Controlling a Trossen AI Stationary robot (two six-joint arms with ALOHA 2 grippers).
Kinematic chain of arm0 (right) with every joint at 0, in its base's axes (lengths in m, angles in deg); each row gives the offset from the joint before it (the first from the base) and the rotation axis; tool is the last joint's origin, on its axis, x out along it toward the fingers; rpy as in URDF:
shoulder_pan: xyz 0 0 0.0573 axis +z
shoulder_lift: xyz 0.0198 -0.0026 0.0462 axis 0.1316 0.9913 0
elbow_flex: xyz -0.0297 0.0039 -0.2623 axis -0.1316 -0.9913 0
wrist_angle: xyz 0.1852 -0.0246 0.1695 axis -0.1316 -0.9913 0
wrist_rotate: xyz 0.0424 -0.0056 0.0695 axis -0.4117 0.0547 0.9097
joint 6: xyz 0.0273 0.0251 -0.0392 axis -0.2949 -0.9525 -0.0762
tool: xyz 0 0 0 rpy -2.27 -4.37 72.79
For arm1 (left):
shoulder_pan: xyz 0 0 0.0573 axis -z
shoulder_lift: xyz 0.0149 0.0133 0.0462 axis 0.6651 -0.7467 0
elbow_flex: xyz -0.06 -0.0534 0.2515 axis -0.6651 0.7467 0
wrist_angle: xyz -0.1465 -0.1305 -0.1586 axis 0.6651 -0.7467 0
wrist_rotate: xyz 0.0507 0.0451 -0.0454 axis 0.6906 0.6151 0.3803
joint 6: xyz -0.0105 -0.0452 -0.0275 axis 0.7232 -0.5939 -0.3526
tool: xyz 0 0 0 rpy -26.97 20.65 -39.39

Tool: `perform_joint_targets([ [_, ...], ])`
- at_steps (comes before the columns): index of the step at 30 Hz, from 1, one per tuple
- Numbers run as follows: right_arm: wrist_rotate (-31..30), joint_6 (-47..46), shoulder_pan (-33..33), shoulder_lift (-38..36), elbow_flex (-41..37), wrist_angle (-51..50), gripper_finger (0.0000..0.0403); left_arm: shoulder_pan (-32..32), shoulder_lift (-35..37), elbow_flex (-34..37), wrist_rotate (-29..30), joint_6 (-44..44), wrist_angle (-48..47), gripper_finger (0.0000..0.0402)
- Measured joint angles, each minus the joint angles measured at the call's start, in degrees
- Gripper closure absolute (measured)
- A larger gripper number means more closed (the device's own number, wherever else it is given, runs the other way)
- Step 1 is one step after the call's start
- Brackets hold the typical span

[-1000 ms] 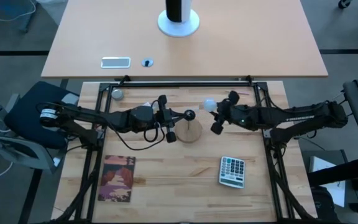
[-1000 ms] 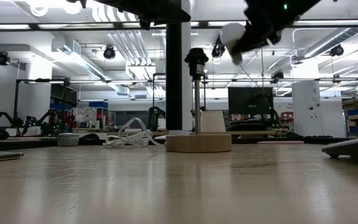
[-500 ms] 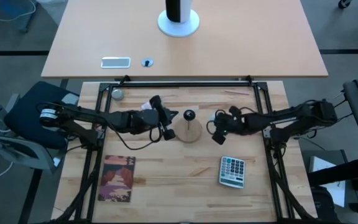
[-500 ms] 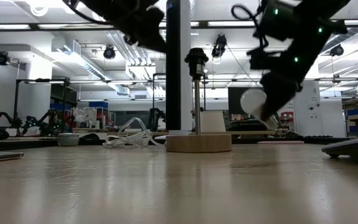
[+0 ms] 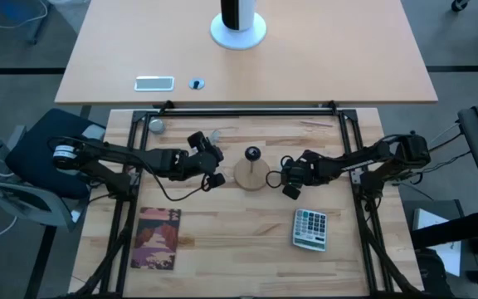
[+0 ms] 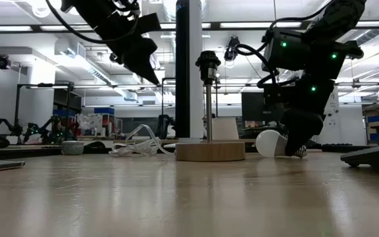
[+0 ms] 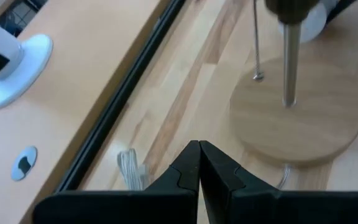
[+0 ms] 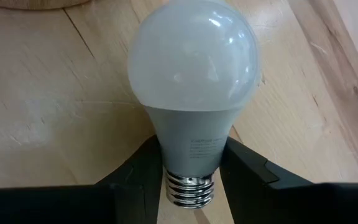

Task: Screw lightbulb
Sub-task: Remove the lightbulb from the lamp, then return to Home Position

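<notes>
The lightbulb (image 8: 193, 59), frosted white with a grey neck and a silvery screw base, sits in my right gripper (image 8: 188, 163). In the low view the lightbulb (image 6: 268, 143) is down at table height, just right of the lamp stand's round wooden base (image 6: 210, 151). The stand's black socket (image 6: 208, 64) tops an upright rod, empty. In the high view my right gripper (image 5: 288, 183) is right of the base (image 5: 251, 174). My left gripper (image 5: 215, 176) is shut on nothing, left of the base and above the table (image 6: 151, 69). My right gripper pinches the lightbulb's grey neck (image 8: 192, 144), just above the screw base, between its two fingers. The fingers slant down from the table's right side. The white dome points away from them toward the lamp base, low over the wood; whether it touches the table I cannot tell.
A calculator (image 5: 310, 228) lies near the table's front right and a booklet (image 5: 158, 238) at the front left. A small grey ball (image 5: 156, 125) and a clear wrapper (image 5: 217, 134) lie near the far edge. A black frame (image 5: 239, 110) borders the work surface.
My right gripper has come down with the lightbulb from above socket height to just over the table, tipping its fingers downward. My left gripper has sunk, tipped downward and drawn back a little from the lamp base toward the table's left.
</notes>
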Motion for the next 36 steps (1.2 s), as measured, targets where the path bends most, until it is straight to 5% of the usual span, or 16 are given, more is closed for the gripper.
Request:
perform_joint_targets([
  [23,1.26,1.06,-0.02,-11.28,-0.23,-0.68,0.0181,0.22,1.07,2.46,-0.01,-1.21,0.88,0.0401],
  [29,0.12,-2.27,0.18,-20.42,0.81,-9.16,0.0197,2.65,9.31,2.99,-0.02,-2.46,-2.22,0.0401],
  [36,-4.68,0.62,4.98,-34.14,-0.43,-7.06,0.0203,6.03,23.40,10.10,1.12,-0.08,1.85,0.0401],
])
